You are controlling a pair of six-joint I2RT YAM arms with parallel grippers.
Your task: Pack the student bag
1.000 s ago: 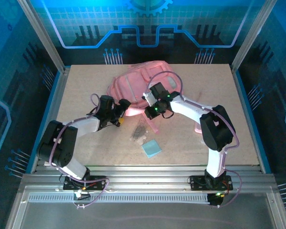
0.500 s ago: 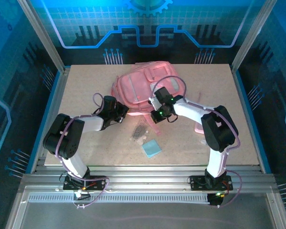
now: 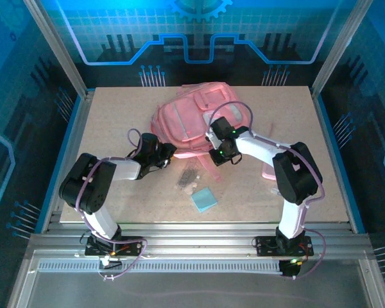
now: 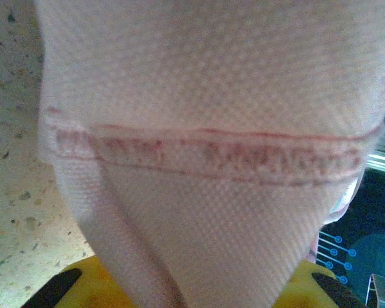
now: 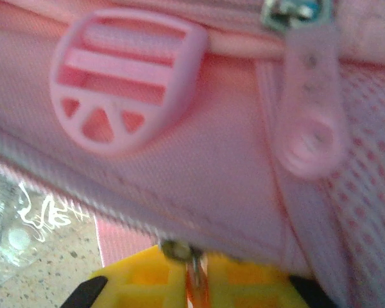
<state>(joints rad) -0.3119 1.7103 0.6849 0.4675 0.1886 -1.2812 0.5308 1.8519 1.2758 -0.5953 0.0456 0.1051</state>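
The student bag (image 3: 186,119), a big pink backpack, lies with its front pockets up at the middle back of the table. My left gripper (image 3: 169,153) is at its lower left edge. In the left wrist view, pink mesh fabric of the bag (image 4: 212,160) narrows down between the yellow fingers, and the left gripper (image 4: 199,301) looks shut on it. My right gripper (image 3: 213,144) is at the bag's lower right edge. There the right gripper (image 5: 196,282) is shut on a thin zipper pull (image 5: 194,276) hanging from a metal slider (image 5: 175,249), under a pink buckle (image 5: 125,77).
A clear packet with grey bits (image 3: 188,178) and a blue square item (image 3: 203,199) lie in front of the bag. A pink strap (image 3: 210,169) trails beside them. A small pink flat case (image 3: 269,172) lies partly under the right arm.
The bag still lies with its front pockets up. The right gripper has shifted slightly to the right.
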